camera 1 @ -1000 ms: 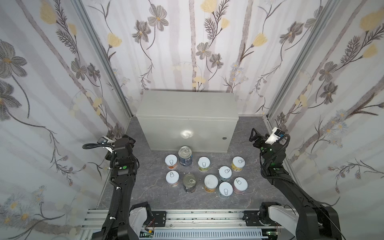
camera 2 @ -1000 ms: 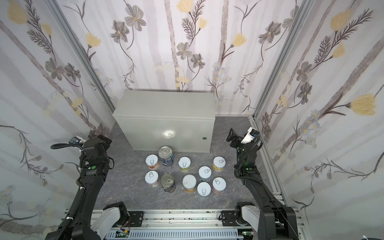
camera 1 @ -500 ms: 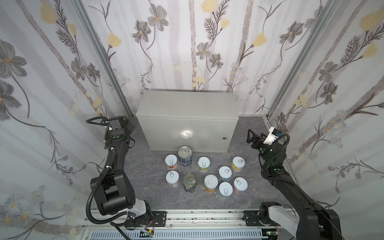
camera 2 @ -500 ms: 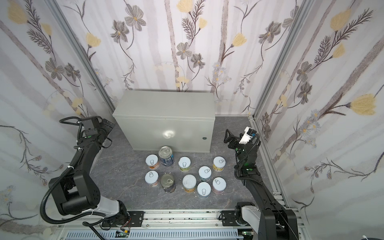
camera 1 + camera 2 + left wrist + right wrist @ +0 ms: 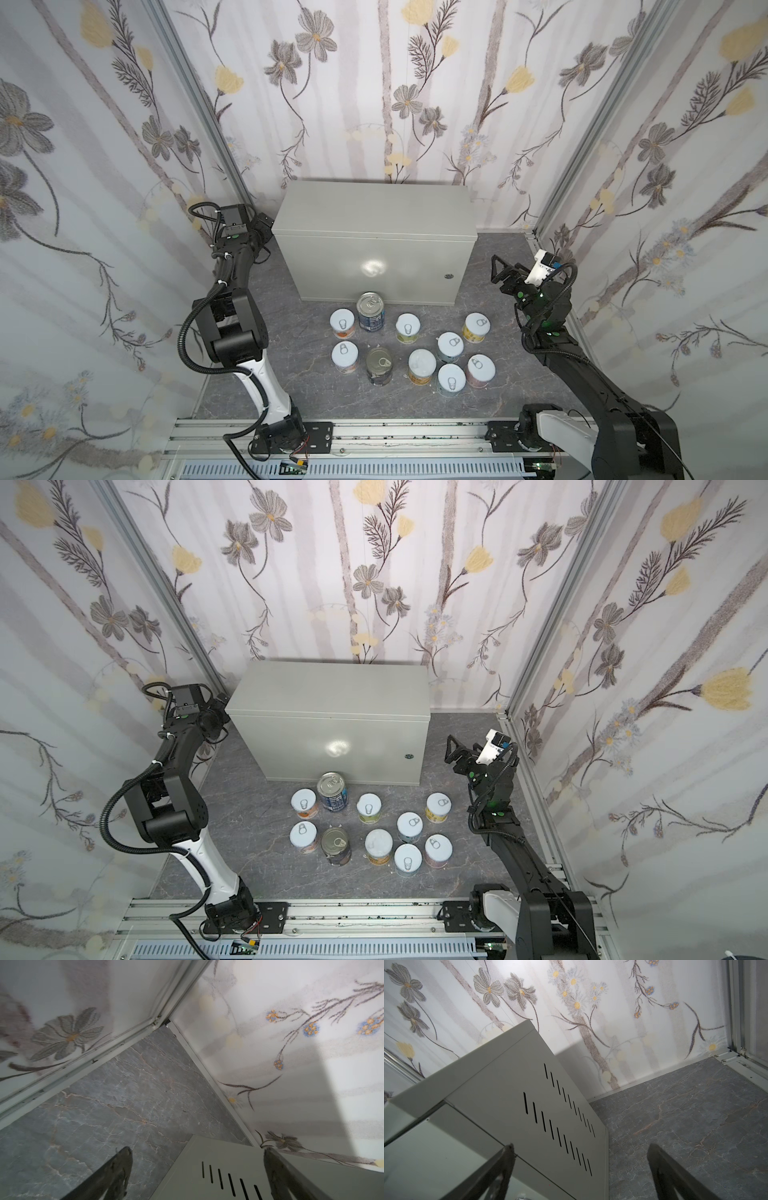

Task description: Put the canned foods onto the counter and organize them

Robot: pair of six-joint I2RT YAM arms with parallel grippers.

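- Nearest, along the bottom edge of both top views, the rail [image 5: 374,432] carries both arm bases. Over the last second the left arm has unfolded from a low pose close to it into a long reach up the left side of the frame.
- Just above the rail, at lower centre, the canned foods [image 5: 422,365] have not shifted. All ten stand upright on the dark marbled floor [image 5: 291,332] in front of the counter, and none is lifted. The rear tall blue can [image 5: 371,311] stands just in front of the counter's front face.
- At middle right, the right gripper [image 5: 506,269] has only drifted slightly towards the centre. Its wrist view shows the fingers spread wide with nothing between them, facing the counter's slotted end wall.
- At middle left, the left gripper [image 5: 264,222] has travelled most and now sits beside the counter's left end. Its wrist view shows the fingers wide apart and empty, looking at the floor corner behind the counter.
- Farthest, at centre against the back wall, the counter [image 5: 374,212] has no can on its flat top.
- My reading is that both arms are getting into position and neither is approaching a can, so the task stands at its very start. The left gripper now points away from the cluster and would need to come back down towards it.
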